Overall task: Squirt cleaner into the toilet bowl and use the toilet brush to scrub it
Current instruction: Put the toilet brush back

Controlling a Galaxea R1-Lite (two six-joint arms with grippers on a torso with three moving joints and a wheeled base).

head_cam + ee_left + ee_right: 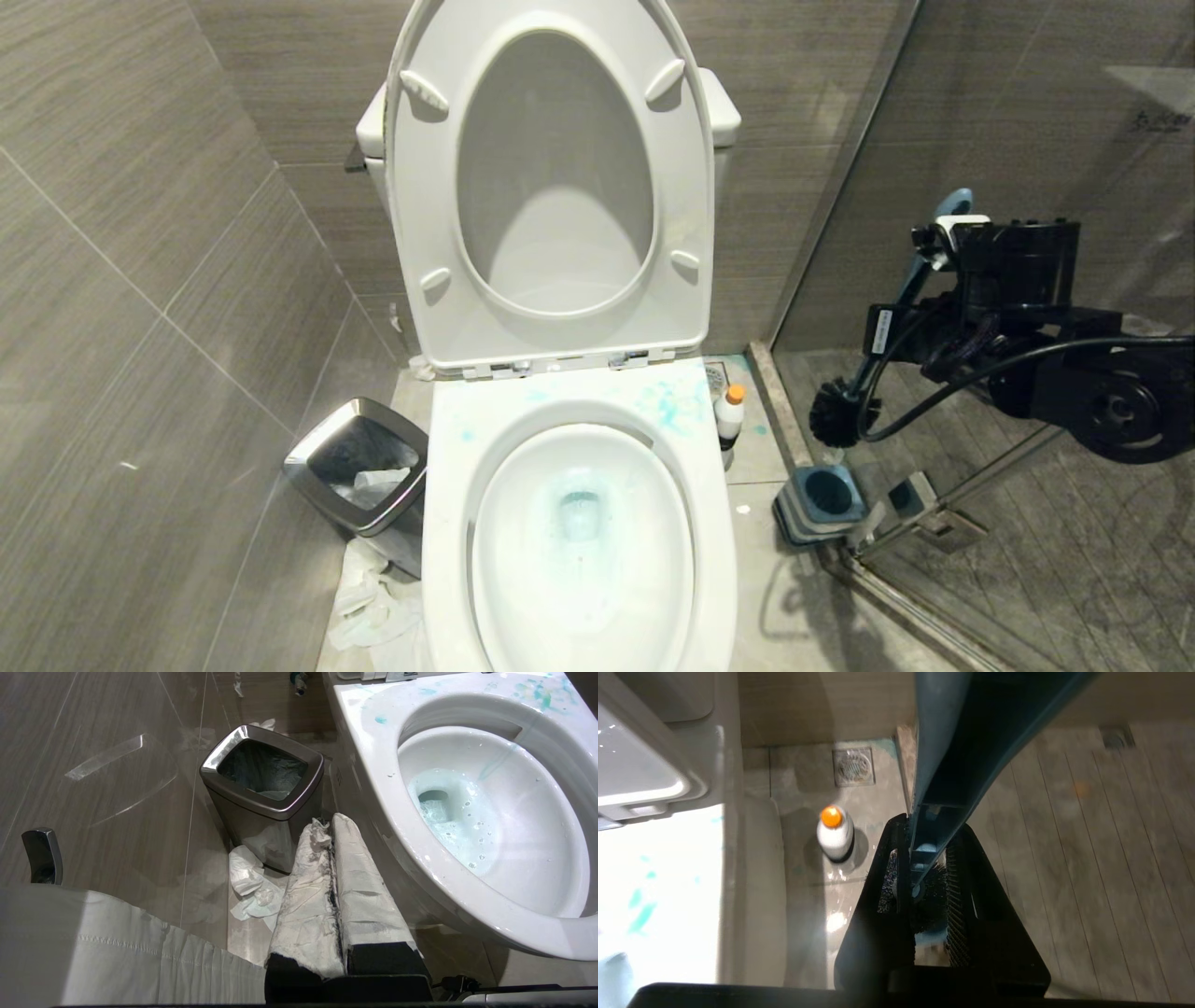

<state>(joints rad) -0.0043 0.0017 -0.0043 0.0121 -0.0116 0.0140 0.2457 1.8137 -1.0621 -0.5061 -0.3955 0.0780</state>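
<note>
The toilet bowl (448,485) stands open with seat and lid raised; blue-teal water fills its bottom, and teal smears mark the rim (373,788). The cleaner (729,411), a white bottle with an orange cap, stands upright on the floor right of the toilet (835,833). At the right, my right gripper (934,245) is shut on the toilet brush's slate-blue handle (941,765). The black bristle head (834,413) hangs in the air above the brush holder (826,499). My left gripper (329,823), white-wrapped, is shut and empty, low beside the bowl's left side.
A steel-rimmed waste bin (359,476) stands left of the toilet, with crumpled tissue (250,882) on the floor by it. A glass shower partition with a metal hinge (924,523) runs along the right. A floor drain (852,766) lies behind the bottle.
</note>
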